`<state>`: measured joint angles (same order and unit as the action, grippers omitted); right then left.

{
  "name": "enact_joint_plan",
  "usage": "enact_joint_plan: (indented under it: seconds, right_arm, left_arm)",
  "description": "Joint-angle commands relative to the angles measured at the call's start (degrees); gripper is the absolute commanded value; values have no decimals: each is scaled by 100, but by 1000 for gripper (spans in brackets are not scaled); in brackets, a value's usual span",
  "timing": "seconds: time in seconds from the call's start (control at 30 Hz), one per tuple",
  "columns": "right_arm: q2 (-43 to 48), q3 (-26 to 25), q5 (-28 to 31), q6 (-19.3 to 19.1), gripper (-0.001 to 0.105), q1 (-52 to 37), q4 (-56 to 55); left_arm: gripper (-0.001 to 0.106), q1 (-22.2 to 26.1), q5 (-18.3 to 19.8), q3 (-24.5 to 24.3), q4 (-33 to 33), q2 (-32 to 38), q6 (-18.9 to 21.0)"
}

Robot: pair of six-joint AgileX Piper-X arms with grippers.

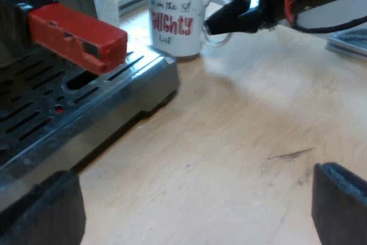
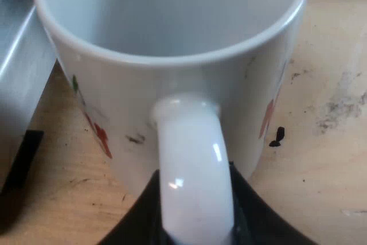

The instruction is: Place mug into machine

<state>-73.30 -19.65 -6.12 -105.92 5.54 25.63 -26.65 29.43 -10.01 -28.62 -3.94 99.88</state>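
Right gripper (image 2: 195, 225): black fingers pressed against both sides of the handle (image 2: 192, 170) of the white mug (image 2: 172, 55), pinching it.
Mug's place: the white mug stands upright on the wooden table (image 1: 241, 142), red lettering on its wall, just beside the far corner of the espresso machine's drip tray (image 1: 86, 113), not on it.
Left gripper (image 1: 192, 210): fingers spread wide, holding nothing, low over the table near the tray's front edge.
Holder's handle (image 1: 77, 35): its red end juts out above the slotted tray.
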Motion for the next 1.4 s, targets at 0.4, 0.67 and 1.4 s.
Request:
enact_joint_plan:
  seconds: [0.4,0.67,1.4]
  right_arm:
    - [3951,-24,-29,-349,0,737,-3571]
    - [5022,-551,529,-112,0,1832,-5171]
    - [3131,-675,2347,1077,0,4284,-3395]
  left_arm:
    - [81,-20,-824,-25,120,-17,14]
    - [81,-20,-1567,-25,185,-17,14]
    - [81,-20,-2036,316,1185,-39,14]
